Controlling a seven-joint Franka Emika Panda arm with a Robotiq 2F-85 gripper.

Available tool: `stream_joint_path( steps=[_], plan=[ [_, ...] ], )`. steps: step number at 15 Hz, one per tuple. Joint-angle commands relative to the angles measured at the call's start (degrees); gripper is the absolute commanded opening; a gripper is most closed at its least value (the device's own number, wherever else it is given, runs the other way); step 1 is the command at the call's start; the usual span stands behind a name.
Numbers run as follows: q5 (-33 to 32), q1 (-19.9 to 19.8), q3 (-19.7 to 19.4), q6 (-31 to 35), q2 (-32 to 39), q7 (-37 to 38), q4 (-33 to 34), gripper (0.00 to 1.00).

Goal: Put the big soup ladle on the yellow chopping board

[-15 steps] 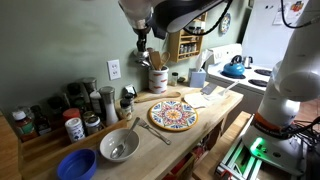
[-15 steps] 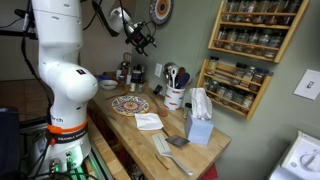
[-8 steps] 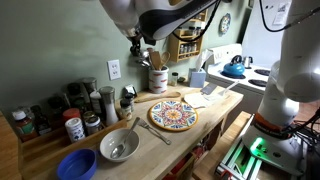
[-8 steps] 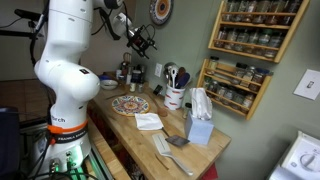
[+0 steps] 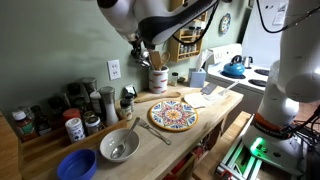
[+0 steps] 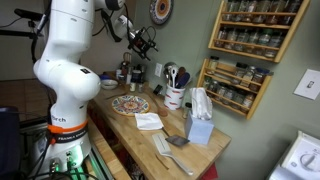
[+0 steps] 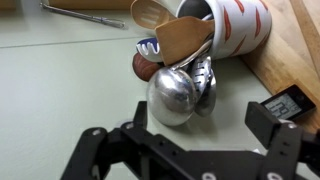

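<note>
Wrist view: fingers (image 7: 285, 140) are standing wide apart w/ nothing between them, both tips showing at the bottom edge. They're hovering over a white crock w/ orange stripes (image 7: 235, 25).

The big soup ladle (image 7: 172, 95) is sitting in that crock, its round shiny metal bowl poking out at the mouth and facing the cam. Its handle is hidden inside. A wooden spoon (image 7: 180, 40) and other utensils are crowding in just beside it, touching. Can't make out the ladle itself in the ext. views, too small.

In both exterior views the arm (image 5: 160, 15) (image 6: 60, 40) is reaching over the back of the table (image 5: 215, 105) (image 6: 215, 150), its dark end hanging above the crock (image 5: 157, 78) (image 6: 175, 97) and not touching it.

The yellow chopping board (image 5: 173, 113) (image 6: 129, 104) is lying flat on the table near the crock, apart from it, w/ nothing on it.

A thin silver utensil (image 5: 155, 133) is lying just beside the board's edge. A metal bowl (image 5: 119, 146) and a blue bowl (image 5: 76, 164) are sitting farther along the table. A spice rack (image 6: 245, 50) is hanging on the wall.
</note>
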Motion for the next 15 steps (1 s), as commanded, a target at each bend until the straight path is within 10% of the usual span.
stream_joint_path(
  steps=[1, 15],
  plan=[
    [-3.65, 3.04, -2.63, -4.45, 6.06, 6.86, 3.32, 1.0],
    [-8.33, 10.43, -6.93, -21.53, 19.8, 29.21, 17.36, 1.0]
  ],
)
